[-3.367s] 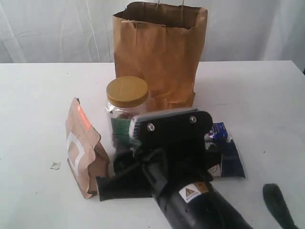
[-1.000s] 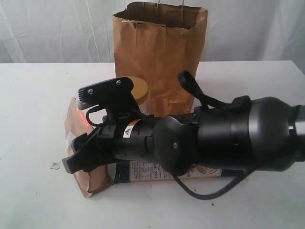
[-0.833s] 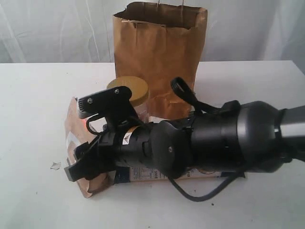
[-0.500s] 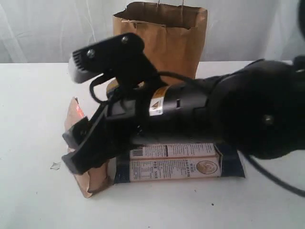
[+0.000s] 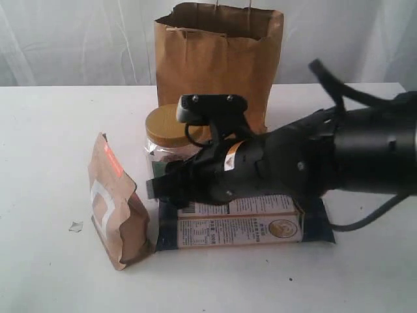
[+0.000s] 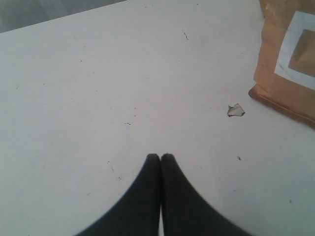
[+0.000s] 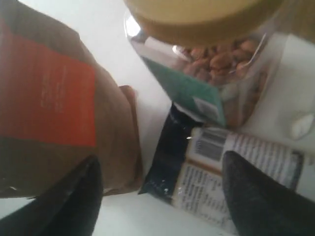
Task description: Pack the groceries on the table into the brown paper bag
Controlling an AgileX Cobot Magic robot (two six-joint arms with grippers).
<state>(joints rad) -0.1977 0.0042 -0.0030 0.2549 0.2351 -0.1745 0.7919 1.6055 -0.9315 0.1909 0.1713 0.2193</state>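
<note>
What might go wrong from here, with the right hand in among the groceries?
The open right hand sits between the brown pouch and the long packet, with the jar close by. Closing may catch two things or tip the standing pouch. The arm also crosses in front of the paper bag, so a lift might brush it.

The left gripper (image 6: 160, 158), fingertips pressed together, hovers over the white table (image 6: 98, 73); a brown pouch (image 6: 288, 73) stands near a small white crumb (image 6: 236, 110).
</note>
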